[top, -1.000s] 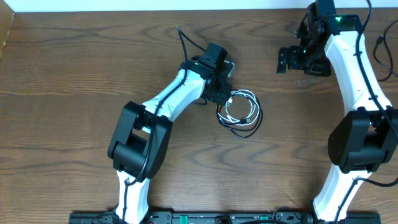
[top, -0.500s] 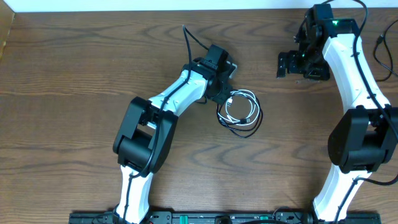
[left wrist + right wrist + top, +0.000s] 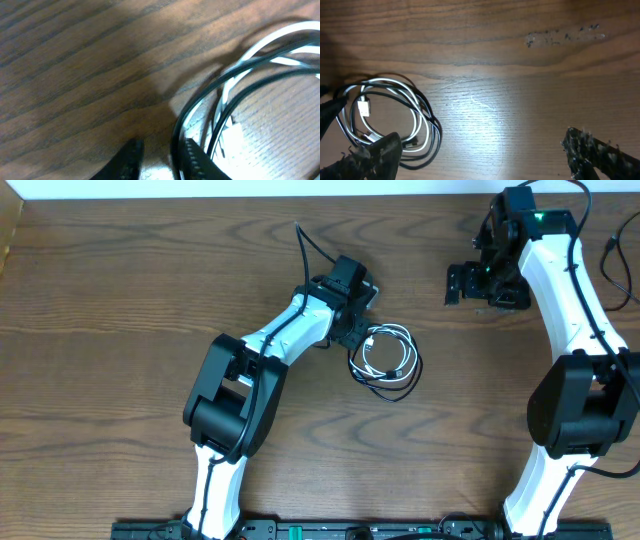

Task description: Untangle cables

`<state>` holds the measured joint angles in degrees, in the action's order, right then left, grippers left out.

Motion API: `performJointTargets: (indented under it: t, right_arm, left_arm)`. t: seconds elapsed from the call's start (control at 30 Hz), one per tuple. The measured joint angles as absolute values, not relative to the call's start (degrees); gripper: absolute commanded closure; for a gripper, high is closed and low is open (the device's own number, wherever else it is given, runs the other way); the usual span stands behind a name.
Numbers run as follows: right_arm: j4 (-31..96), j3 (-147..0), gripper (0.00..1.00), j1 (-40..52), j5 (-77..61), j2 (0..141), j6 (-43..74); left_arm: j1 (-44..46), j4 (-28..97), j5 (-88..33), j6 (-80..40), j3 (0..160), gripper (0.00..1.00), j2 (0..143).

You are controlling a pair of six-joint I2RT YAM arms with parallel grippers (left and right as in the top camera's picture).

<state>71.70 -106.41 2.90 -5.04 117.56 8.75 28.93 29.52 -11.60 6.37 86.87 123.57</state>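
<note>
The cables lie as one tangled coil on the wood table: a white cord point(image 3: 394, 334) looped with a black cord point(image 3: 386, 391). My left gripper point(image 3: 353, 330) sits low at the coil's left edge. In the left wrist view its jaws point(image 3: 160, 145) stand narrowly apart. The black cord point(image 3: 200, 102) runs between them against the right finger point(image 3: 197, 160), and bare table shows beside the left finger point(image 3: 127, 162). The white cord point(image 3: 260, 47) arcs past on the right. My right gripper point(image 3: 470, 280) hangs wide open at the back right, empty. Its view shows the coil point(image 3: 395, 82) close by, at the lower left.
The wood table point(image 3: 120, 300) also carries a black cable at the back right. A thick black arm wire point(image 3: 300, 242) sticks up behind the left wrist. The table's back edge meets a white wall point(image 3: 250, 188). Scuff marks point(image 3: 565, 36) show on the wood.
My left gripper's jaws have narrowed around the black cord at the coil's edge, and the left elbow has swung slightly right. The coil and right arm have barely moved.
</note>
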Motion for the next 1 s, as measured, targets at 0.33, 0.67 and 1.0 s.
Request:
performJointTargets:
  t: [0.33,0.67,1.0]
  right_arm:
    - [72.60,-106.41,0.01,2.92,-5.72,117.56,8.75]
    - [73.01,-106.41,0.01,3.25,-14.70,117.56,3.03]
    - [72.12,-106.39,0.01,3.64,-35.53,117.56,-10.79]
  left_arm:
    - [30.35,29.71,-11.40,6.26,86.59,0.93,123.57]
    - [31.00,31.14,-11.90,0.12,86.54,0.93,121.43]
    - [30.81,31.48,-15.14,-9.15,87.46,0.92,96.82]
